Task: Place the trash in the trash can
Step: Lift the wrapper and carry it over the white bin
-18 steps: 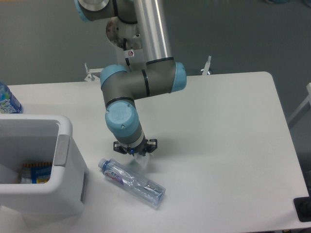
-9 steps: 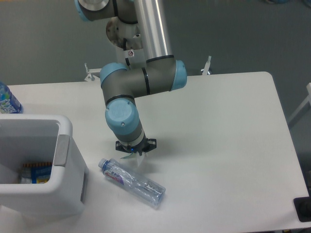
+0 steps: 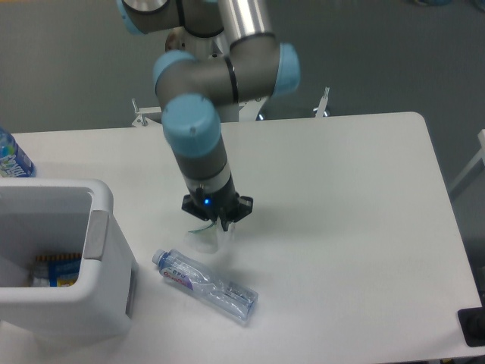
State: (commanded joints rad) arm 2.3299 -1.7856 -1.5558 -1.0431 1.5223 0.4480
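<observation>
Above the white bench (image 3: 341, 205), my end effector (image 3: 211, 233) points down, its fingers closed on a small crumpled see-through plastic wrapper (image 3: 203, 238). Just below it lies the crushed clear plastic bottle with pale blue cap (image 3: 206, 284). At left stands the large white boxy trash can (image 3: 95, 250).

Crushed bottle (image 3: 206, 284) clear glossy plastic; trash can (image 3: 106, 250) smooth white plastic; bench (image 3: 341, 227) matt white, probably laminate; arm tube (image 3: 246, 15) shiny metal.
</observation>
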